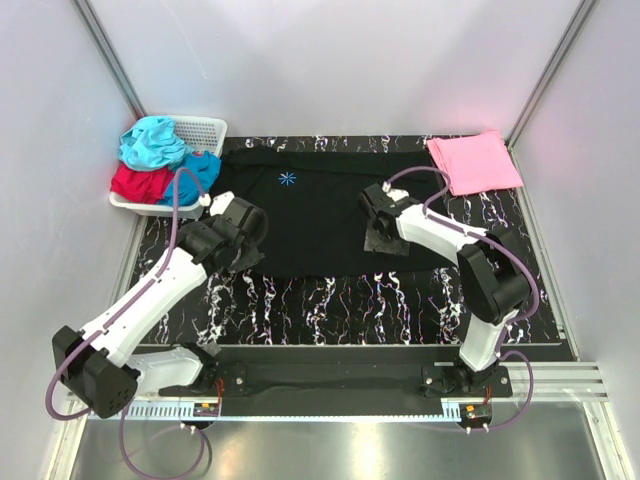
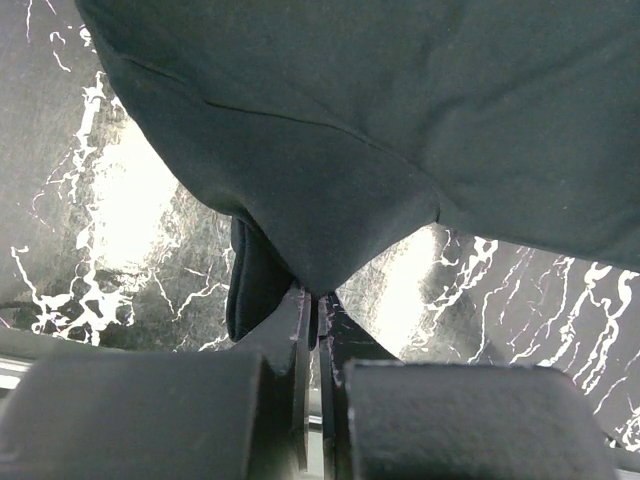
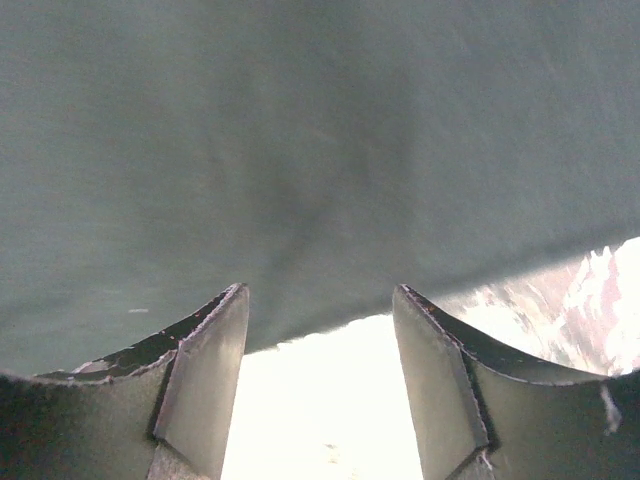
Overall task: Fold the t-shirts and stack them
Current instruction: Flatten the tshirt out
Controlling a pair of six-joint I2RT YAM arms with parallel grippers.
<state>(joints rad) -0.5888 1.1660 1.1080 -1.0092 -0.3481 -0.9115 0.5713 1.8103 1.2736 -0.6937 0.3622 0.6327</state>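
Note:
A large black t-shirt (image 1: 310, 215) with a small light-blue starburst mark (image 1: 287, 179) lies spread across the middle of the table. My left gripper (image 1: 240, 232) is at its left edge. In the left wrist view that gripper (image 2: 318, 296) is shut on a pinch of the black cloth (image 2: 400, 120), which rises off the marble top. My right gripper (image 1: 378, 215) is over the shirt's right part. Its fingers (image 3: 215, 340) stand wide open (image 3: 320, 295) just short of the black cloth's edge (image 3: 300, 150), with nothing between them. A folded pink t-shirt (image 1: 475, 162) lies at the back right.
A white lattice basket (image 1: 205, 132) at the back left holds teal (image 1: 152, 142), red (image 1: 138, 183) and blue (image 1: 200, 170) t-shirts. The table top is black marble with white veins (image 1: 330, 310). Grey walls close in the back and sides.

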